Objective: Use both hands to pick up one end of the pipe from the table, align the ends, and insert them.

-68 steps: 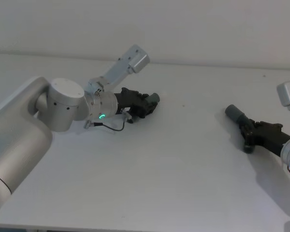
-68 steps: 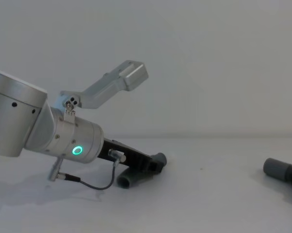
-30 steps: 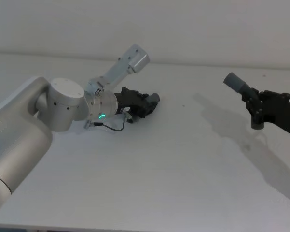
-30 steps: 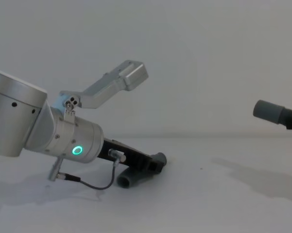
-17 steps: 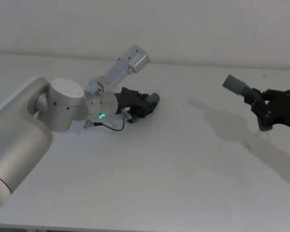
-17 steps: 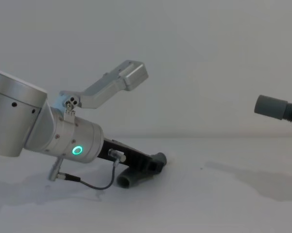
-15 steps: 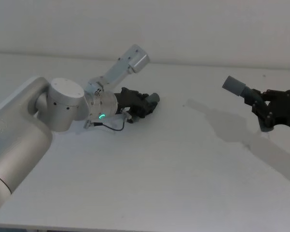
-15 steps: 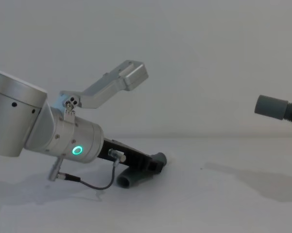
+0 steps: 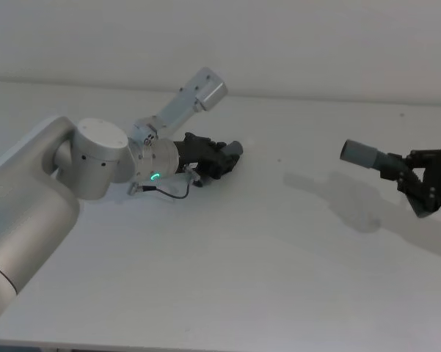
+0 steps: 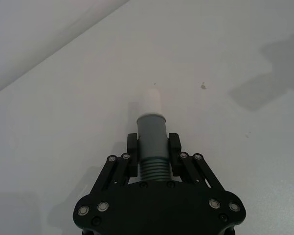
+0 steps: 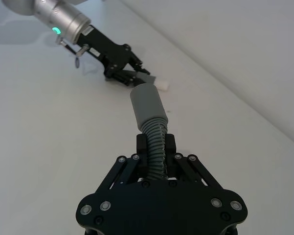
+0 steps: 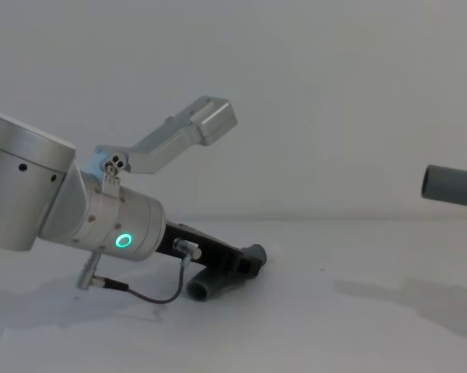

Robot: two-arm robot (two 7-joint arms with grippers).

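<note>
My left gripper (image 9: 214,158) lies low over the white table (image 9: 242,264) at the back left, shut on the smooth cuff of a dark-grey pipe piece (image 10: 152,131). That piece's smooth cuff ends in a white tip (image 10: 151,102), and its bent body (image 12: 217,281) rests on the table. At the far right my right gripper (image 9: 420,183) is shut on the ribbed part of the other pipe piece (image 11: 147,106), held clear above the table. Its smooth grey cuff (image 9: 359,154) points left toward the left gripper (image 11: 123,66).
The left arm's silver wrist with a green ring light (image 12: 124,240) and a grey link (image 9: 194,95) stand over the table's back left. The lifted piece casts a shadow (image 9: 337,198) on the bare table between the grippers.
My right gripper has lifted its pipe piece off the table, and over the last half second it has shifted right and turned the cuff more level. The left arm has not moved.
</note>
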